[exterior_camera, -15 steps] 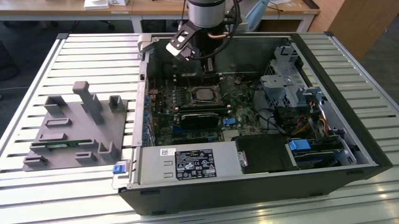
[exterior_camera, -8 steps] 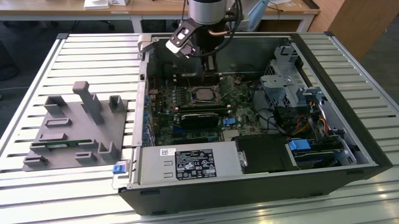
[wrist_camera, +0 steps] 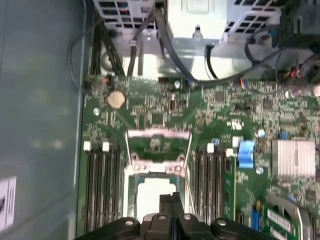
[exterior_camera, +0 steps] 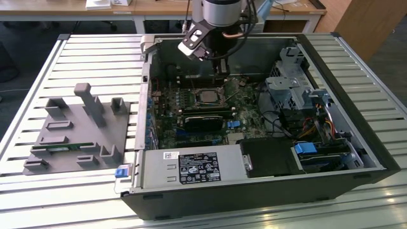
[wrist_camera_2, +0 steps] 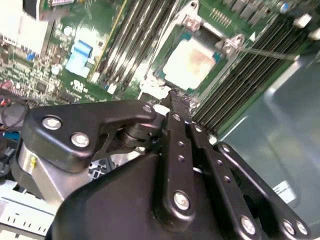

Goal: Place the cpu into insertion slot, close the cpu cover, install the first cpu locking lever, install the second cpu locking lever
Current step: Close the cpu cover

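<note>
Although already lying in the small square black insertion slot with its metal rim (wrist_camera_2: pixel 205 35), worth sizing up anyway: small flat square cpu with a dull silvery-tan metal top (wrist_camera_2: pixel 192 62) (wrist_camera: pixel 147 197), seated flat and level by the look of both wrist views. Probably light as anything, totally rigid, slick on that metal lid and fussy underneath. Best taken by two opposite edges only, moved dead straight up or down, never slid sideways or leaned on in the middle. Not held by anything right now.

Got the thin silvery metal square cpu cover with the cut-out middle (wrist_camera: pixel 159 134) swung back open in the first wrist view, lying over the green motherboard (wrist_camera: pixel 150 107) beyond the socket, so chip top fully bare. Also spotting a thin wire locking lever (wrist_camera_2: pixel 265 53) sticking out to the side, unlatched by the look of it.

Seeing the black two-finger gripper (wrist_camera_2: pixel 172 102) (wrist_camera: pixel 170 200) pressed together at the tips, nothing pinched between them. Hovers a little way above the socket, tips clear of the chip; not touching. From the exterior view, same gripper (exterior_camera: pixel 220 70) hanging over the board inside the open dark computer case (exterior_camera: pixel 254 198), above the socket.
</note>
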Available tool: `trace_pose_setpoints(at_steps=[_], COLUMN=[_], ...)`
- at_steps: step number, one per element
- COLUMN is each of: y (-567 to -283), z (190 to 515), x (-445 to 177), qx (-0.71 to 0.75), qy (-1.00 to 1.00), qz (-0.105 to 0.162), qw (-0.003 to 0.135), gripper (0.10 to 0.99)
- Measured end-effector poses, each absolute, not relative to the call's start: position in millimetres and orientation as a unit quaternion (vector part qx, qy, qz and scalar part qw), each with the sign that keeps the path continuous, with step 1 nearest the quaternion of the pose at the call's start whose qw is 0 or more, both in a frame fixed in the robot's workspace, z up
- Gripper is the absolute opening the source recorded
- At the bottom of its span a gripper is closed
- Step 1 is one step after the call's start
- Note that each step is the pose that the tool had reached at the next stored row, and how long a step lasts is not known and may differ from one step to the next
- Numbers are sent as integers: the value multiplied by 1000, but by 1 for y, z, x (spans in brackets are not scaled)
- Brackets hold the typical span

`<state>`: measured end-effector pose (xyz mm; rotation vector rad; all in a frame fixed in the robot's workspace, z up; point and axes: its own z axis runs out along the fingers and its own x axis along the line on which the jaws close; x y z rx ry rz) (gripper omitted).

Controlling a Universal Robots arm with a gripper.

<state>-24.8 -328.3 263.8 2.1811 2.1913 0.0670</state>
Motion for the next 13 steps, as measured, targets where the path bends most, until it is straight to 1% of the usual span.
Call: trace_pose_setpoints(at_steps=[5, 13], y=[-328, -328], z=[263, 265], x=[-5, 7], qx=[705, 705], qy=[709, 709], qz=[16, 16], qw=[19, 18], gripper=[106, 106])
